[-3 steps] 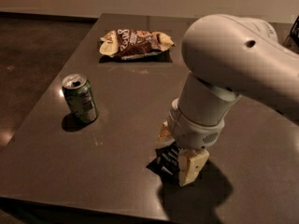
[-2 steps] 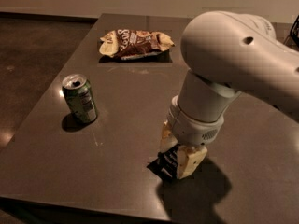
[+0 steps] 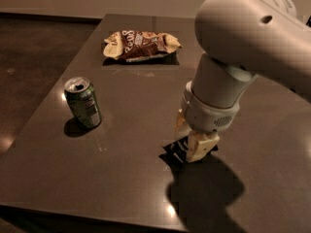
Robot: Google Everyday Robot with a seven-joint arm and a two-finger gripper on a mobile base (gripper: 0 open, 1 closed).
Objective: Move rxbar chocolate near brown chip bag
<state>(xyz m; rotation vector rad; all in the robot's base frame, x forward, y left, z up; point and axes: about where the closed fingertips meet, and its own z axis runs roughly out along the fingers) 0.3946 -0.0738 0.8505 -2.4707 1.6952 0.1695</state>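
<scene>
The gripper (image 3: 190, 143) is just above the tabletop (image 3: 131, 144), hanging straight below the bulky pale arm (image 3: 243, 42), and its two cream fingers (image 3: 199, 148) stand on either side of the chocolate bar (image 3: 174, 154), pressed in against it as far as can be judged. The black wrapper sticks out from between them on the side facing the soda can (image 3: 83, 102) and seems to be held just off the tabletop. So the step in hand looks like the start of the lift and carry, with the bar already grasped. The chip bag (image 3: 141, 43) lies well beyond the gripper, at the far end of the tabletop and somewhat over toward the can's side, well apart from the bar. The next move calls for a firm hold on a thin, slick wrapper, kept just clear of the surface, and a carry away from the gripper's present spot toward the bag, setting the bar down just beside it, not on it. The can stands off to the gripper's side, apart from that path, so it should not be in the way. As for containers, the can stands upright with its top opened, and nothing of its contents shows; the bag is crumpled and lying flat, and whether anything is inside cannot be told.
</scene>
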